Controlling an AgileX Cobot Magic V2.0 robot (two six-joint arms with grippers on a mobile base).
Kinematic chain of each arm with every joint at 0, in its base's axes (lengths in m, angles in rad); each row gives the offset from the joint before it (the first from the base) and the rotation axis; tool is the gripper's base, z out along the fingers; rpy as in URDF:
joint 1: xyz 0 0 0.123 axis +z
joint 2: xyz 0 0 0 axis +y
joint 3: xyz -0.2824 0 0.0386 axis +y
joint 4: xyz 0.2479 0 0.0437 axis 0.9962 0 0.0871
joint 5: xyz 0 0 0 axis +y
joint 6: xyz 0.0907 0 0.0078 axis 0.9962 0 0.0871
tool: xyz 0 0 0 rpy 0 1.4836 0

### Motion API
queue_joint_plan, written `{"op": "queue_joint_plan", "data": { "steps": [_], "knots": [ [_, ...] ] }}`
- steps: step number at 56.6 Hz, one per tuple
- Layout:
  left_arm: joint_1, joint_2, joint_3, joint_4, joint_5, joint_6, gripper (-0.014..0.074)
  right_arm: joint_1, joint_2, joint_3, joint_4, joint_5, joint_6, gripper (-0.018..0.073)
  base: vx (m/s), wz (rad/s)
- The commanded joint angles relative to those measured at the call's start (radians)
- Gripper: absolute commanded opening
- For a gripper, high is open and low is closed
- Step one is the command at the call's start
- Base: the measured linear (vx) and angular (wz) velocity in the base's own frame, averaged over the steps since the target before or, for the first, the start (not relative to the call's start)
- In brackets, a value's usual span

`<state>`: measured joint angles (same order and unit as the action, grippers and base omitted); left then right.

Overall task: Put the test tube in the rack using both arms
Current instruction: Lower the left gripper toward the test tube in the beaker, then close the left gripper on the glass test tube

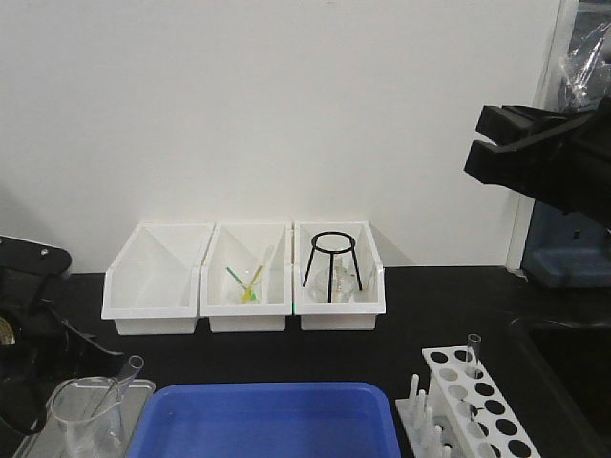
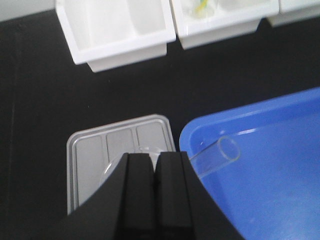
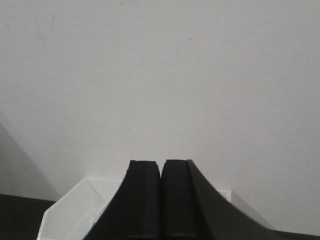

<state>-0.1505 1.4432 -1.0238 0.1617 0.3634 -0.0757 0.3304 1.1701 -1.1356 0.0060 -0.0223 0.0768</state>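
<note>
Step in hand: pickup, not yet made, by my reading. Nothing of the transfer is done.

- Test tube (image 2: pixel 220 155): clear glass, leaning in beaker (image 1: pixel 81 410) at front left. Open rim points twd blue tray (image 1: pixel 277 389) and overhangs its edge in the left wrist view. Lower part hidden behind the fingers.
- Beaker: stands on grey tray (image 2: pixel 90 150), just beside blue tray.
- Left gripper (image 2: pixel 155 172): above beaker, jaws pressed together w/ only a thin seam. Nothing seen clamped; the tube passes beneath.
- Right gripper (image 3: pixel 161 200): raised high at the right, facing the wall. Jaws together, empty.
- Rack (image 1: pixel 474 399): white, front right, well apart from beaker, blue tray between. Second tube (image 1: pixel 473 355) stands upright in a far hole; other holes look free.
- Bins (image 1: pixel 158 286): three, white, along the back; not involved.

Next move, est.: left jaws must part, drop astride the tube's upper length and close gently, since it is glass. Then lift clear of the beaker lip and carry it twd centre. Right arm must come down to take it for the rack.
</note>
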Motion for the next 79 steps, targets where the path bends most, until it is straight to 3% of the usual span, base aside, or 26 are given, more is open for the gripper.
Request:
{"op": "queue_joint_plan", "data": {
  "steps": [1, 11, 23, 31, 43, 58, 69, 79],
  "knots": [
    [-0.006, -0.019, -0.028, -0.001, -0.071, 0.056, 0.0011, 0.001, -0.022, -0.039, -0.012, -0.051, -0.008, -0.0011, 0.0, 0.0],
    [-0.006, -0.018, -0.032, 0.0, -0.083, 0.082, 0.0169, 0.001, -0.022, -0.039, -0.012, -0.035, -0.008, -0.0011, 0.0, 0.0],
    [-0.006, -0.013, -0.032, -0.001, -0.087, 0.076, 0.0559, 0.001, -0.022, -0.039, -0.012, -0.035, -0.008, -0.0011, 0.0, 0.0],
    [-0.006, -0.014, -0.032, -0.001, -0.108, 0.081, 0.0734, 0.001, -0.022, -0.039, -0.012, -0.032, -0.008, -0.0011, 0.0, 0.0],
    [-0.015, -0.014, -0.032, 0.001, -0.12, 0.085, 0.0708, 0.001, -0.022, -0.039, -0.012, -0.032, -0.008, -0.0011, 0.0, 0.0],
    [-0.097, 0.03, -0.032, 0.014, -0.11, 0.246, 0.0676, 0.001, -0.022, -0.039, -0.012, -0.031, -0.008, -0.0011, 0.0, 0.0],
    [-0.097, 0.058, -0.032, 0.084, -0.094, 0.247, 0.0672, 0.001, -0.022, -0.039, -0.012, -0.028, -0.01, -0.0011, 0.0, 0.0],
    [-0.097, 0.084, -0.032, 0.088, -0.114, 0.247, 0.0668, 0.001, -0.022, -0.039, -0.012, -0.019, -0.01, -0.0011, 0.0, 0.0]
  ]
}}
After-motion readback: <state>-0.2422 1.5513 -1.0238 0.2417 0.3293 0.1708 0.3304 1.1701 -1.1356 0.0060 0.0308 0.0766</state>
